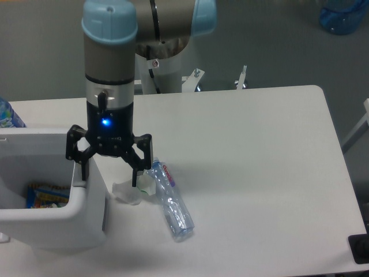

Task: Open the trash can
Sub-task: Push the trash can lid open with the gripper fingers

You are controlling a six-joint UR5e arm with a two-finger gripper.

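The trash can [86, 222] is a boxy white bin at the table's left front, partly cut off by the frame edge. I can see into it: a yellow and blue packet [46, 195] lies inside. A grey strip [105, 216] shows on its right side. I cannot tell where the lid is. My gripper [110, 174] points down at a slant over the bin's right wall. It is open and empty. Its left fingertip [85, 172] is at the bin's rim and its right fingertip [136, 176] is outside the bin.
A crushed clear plastic bottle [170, 205] lies on the white table [248, 150] just right of the gripper. A crumpled white scrap [127, 193] lies between bottle and bin. A blue-labelled bottle [7, 115] stands at the left edge. A blue jug [345, 14] is far back right.
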